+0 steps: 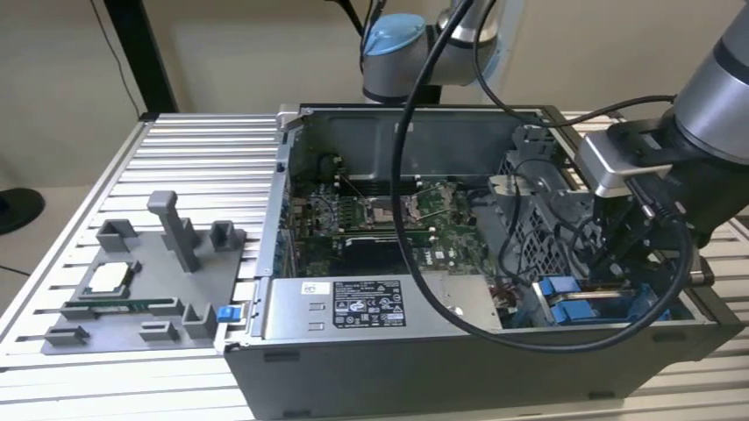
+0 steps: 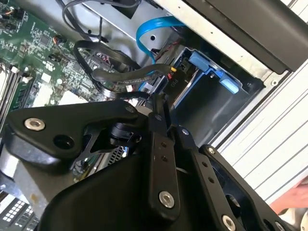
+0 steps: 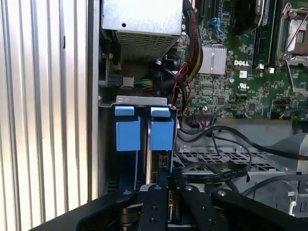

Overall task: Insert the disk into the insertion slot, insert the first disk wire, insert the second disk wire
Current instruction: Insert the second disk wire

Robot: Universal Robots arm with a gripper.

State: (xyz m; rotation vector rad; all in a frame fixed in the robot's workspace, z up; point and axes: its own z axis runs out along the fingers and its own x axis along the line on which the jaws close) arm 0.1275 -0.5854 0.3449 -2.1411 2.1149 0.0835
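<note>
Now I have the claw [image 3: 169, 185] clenched on a black wire [image 3: 216, 168] beside the blue-framed disk [image 3: 161, 132] in the insertion slot [image 3: 139, 102].

The disk [image 3: 161, 132] in its blue carrier stands on edge inside the grey insertion slot [image 3: 139, 100], a black wire [image 2: 126, 76] draped just beside it.

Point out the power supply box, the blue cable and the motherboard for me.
power supply box [image 1: 351, 304], exterior view, on its white label.
blue cable [image 2: 144, 30], second wrist view, on its curved bend.
motherboard [image 3: 240, 82], first wrist view, on bare green board.
</note>
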